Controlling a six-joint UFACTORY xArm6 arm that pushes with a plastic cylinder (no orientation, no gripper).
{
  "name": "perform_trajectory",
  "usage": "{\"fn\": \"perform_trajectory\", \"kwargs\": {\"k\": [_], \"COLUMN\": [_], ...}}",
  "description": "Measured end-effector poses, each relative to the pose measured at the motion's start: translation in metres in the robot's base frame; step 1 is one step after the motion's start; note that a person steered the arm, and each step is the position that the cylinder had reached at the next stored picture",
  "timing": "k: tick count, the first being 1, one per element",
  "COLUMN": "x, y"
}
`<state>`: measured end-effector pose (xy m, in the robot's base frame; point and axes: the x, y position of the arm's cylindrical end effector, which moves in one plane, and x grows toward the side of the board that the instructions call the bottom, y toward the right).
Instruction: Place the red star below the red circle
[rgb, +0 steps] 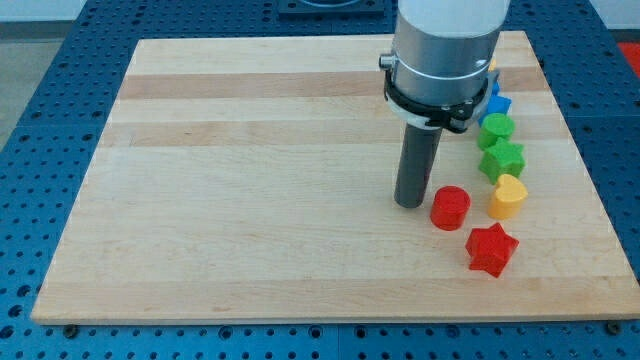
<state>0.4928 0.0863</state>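
Note:
The red circle (450, 208) is a short red cylinder on the wooden board (250, 200), right of centre. The red star (491, 249) lies just below it and a little to its right, a small gap apart. My tip (410, 204) rests on the board just left of the red circle, close to it; I cannot tell whether they touch. The rod rises to the grey arm body at the view's top.
A column of blocks runs along the board's right side: a yellow heart (508, 196), a green star (502, 160), a green round block (496, 128) and a blue block (497, 104) partly hidden by the arm. Blue perforated table surrounds the board.

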Motion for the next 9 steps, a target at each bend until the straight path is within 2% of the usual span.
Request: {"fn": "perform_trajectory", "kwargs": {"k": [3,4,6,7,9], "x": [0.057,0.059,0.061,0.078,0.092], "y": [0.076,0.081,0.037,0.038,0.081]}}
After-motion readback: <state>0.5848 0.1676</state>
